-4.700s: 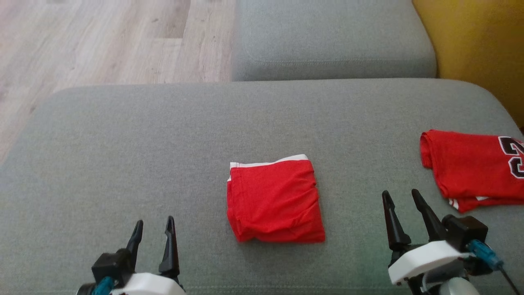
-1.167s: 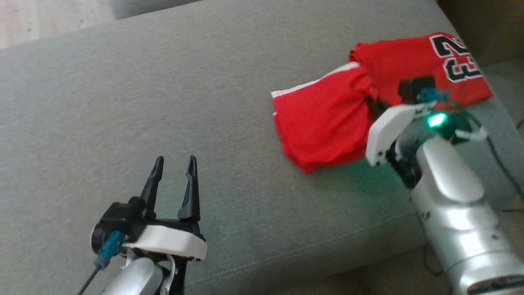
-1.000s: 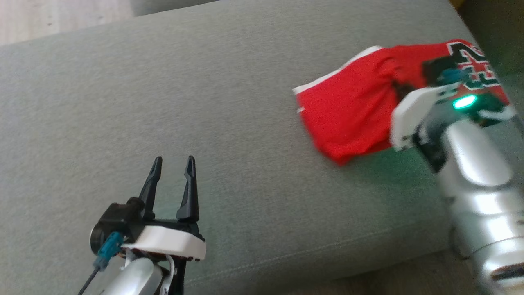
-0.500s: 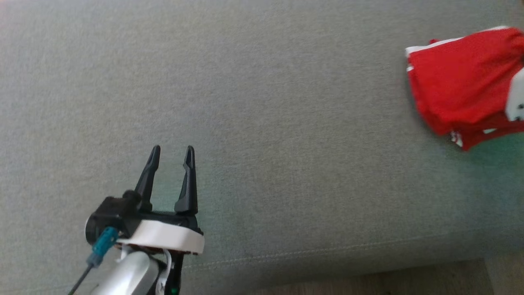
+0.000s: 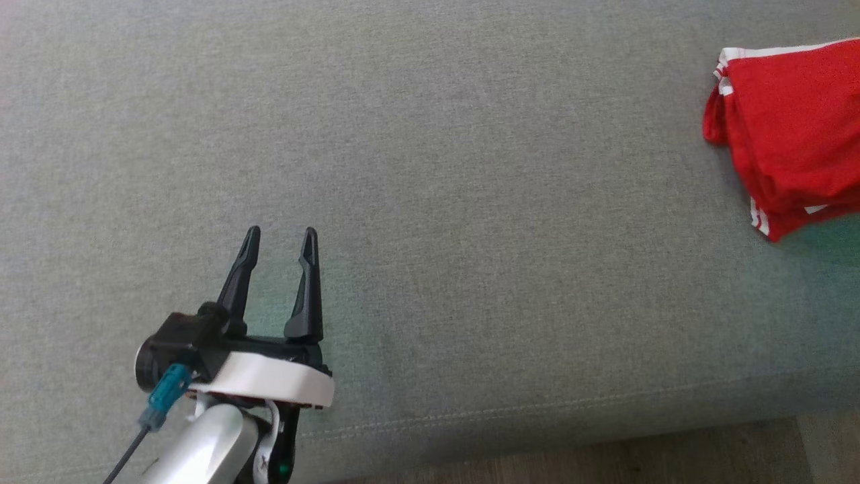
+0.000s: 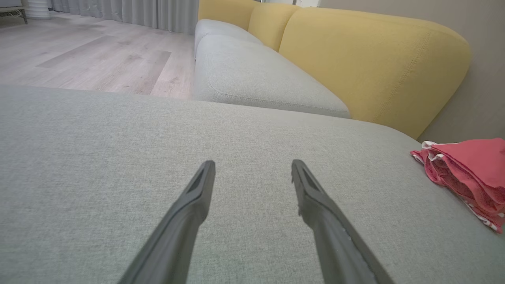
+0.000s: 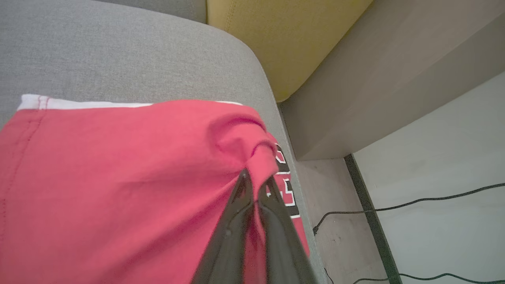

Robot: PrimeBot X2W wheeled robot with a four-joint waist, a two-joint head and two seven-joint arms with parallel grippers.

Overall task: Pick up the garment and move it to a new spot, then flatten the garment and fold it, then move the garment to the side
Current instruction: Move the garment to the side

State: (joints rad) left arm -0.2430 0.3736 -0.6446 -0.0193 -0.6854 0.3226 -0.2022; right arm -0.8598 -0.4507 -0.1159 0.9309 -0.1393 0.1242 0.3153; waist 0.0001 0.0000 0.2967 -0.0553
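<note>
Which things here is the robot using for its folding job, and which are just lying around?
For the job:
- folded red garment
- right gripper, shut on a bunch of that garment
- left gripper, open and empty

Just lying about:
- numbered jersey, partly under the garment
- yellow backrest

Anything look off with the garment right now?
Yes: the red garment is puckered where the right gripper pinches it, and it lies over the numbered jersey right at the edge of the grey cushion.
</note>
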